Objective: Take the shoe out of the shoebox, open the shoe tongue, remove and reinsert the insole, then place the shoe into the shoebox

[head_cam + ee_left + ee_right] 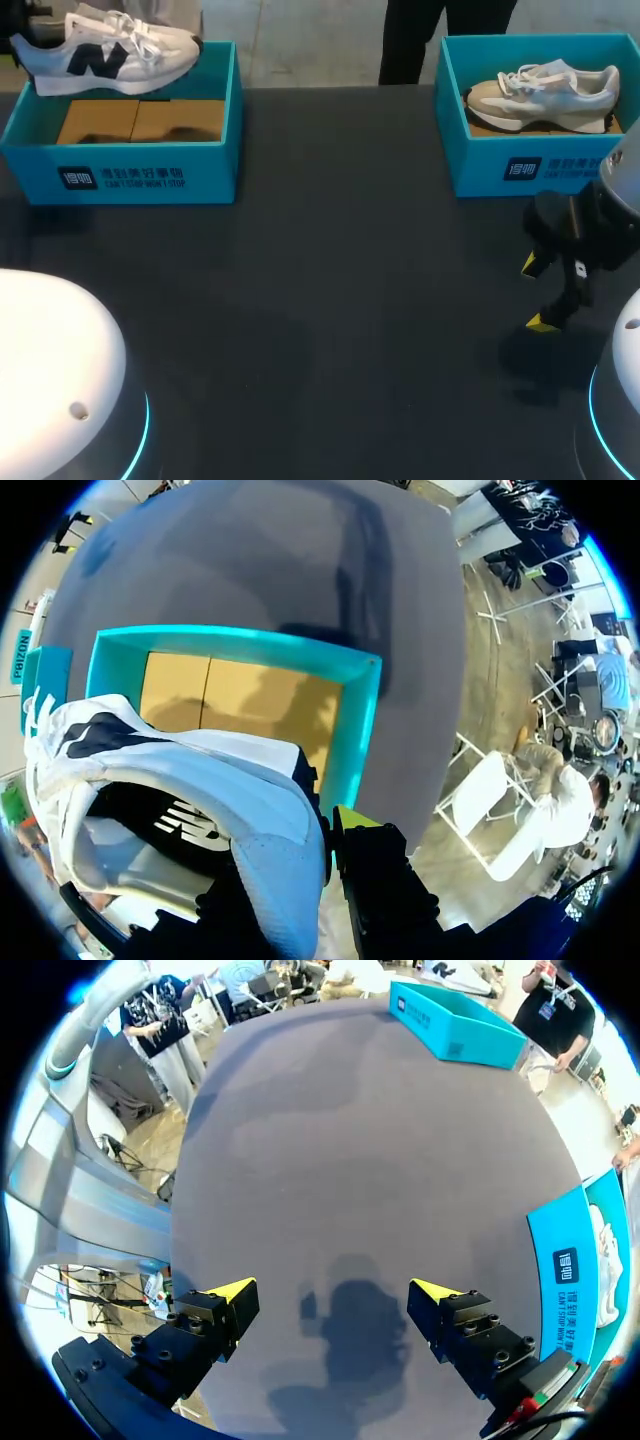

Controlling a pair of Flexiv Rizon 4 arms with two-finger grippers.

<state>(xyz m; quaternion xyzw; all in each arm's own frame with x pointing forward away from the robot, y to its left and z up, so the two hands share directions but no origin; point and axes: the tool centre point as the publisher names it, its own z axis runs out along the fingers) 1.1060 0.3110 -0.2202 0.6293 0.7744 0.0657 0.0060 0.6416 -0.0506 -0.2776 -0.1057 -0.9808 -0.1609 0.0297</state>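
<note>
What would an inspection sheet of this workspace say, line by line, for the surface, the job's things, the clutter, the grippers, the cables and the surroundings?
surface: dark table, no spill seen.
job's things: white shoe with a dark logo, held above the left teal shoebox, whose cardboard floor is bare; beige shoe lying inside the right teal shoebox.
clutter: nothing seen.
grippers: left gripper shut on the white shoe at its heel; right gripper open and holding nothing, over bare table in front of the right teal shoebox.
cables: a small red wire at the base of the right gripper's finger.
surroundings: nothing seen touching the table or the arms.
</note>
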